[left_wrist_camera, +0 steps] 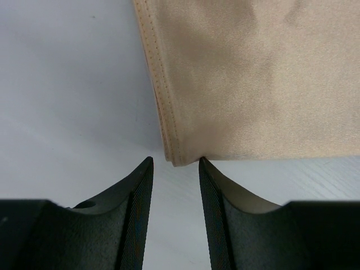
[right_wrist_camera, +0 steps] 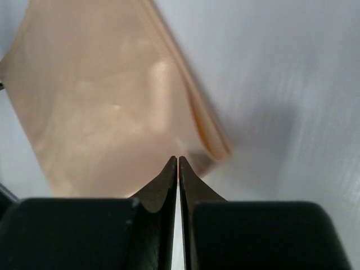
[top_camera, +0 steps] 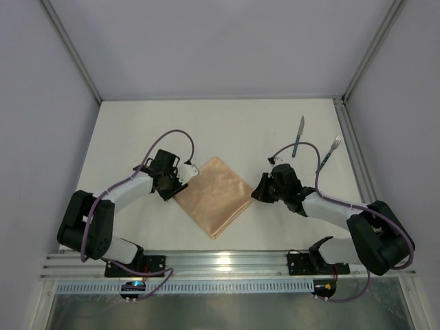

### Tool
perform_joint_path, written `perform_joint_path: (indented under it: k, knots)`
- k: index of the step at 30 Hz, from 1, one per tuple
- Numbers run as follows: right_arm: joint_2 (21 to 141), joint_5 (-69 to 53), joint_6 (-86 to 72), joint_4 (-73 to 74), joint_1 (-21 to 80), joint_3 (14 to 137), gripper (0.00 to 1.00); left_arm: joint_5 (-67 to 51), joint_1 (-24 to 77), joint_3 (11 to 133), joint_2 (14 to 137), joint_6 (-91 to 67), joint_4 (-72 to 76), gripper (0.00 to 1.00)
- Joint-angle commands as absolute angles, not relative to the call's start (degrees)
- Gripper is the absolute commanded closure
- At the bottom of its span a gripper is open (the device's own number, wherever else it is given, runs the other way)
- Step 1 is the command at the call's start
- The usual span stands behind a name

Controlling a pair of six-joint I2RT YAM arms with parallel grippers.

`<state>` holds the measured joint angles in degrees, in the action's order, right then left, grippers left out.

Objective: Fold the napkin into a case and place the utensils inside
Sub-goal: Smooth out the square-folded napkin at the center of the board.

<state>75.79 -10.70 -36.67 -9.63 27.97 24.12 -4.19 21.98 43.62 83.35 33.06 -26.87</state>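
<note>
- So, napkin [top_camera: 212,196] lies folded on bench [top_camera: 137,137] between the arms; case looks unfinished.
- Left jaws half open at its corner, empty; right jaws shut.
- Knife [top_camera: 298,136], fork [top_camera: 331,152] lie apart, far right.

Both arms are stretched forward, elbows out, wrists turned in toward each other. The left arm [top_camera: 124,189] angles in low, and the left gripper [left_wrist_camera: 175,160] points down with its jaws parted, a clear gap between them. The right arm [top_camera: 330,210] mirrors it, and the right gripper [right_wrist_camera: 178,160] has its fingers pressed together, barely a sliver between.
</note>
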Motion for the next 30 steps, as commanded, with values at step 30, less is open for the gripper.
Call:
perform_joint_path:
  k: [30]
  knots:
    - [84.4,-23.7,-25.5,-14.4,45.4,27.8,0.96,-8.0,21.0,43.1,81.3,30.9,-27.3,0.58]
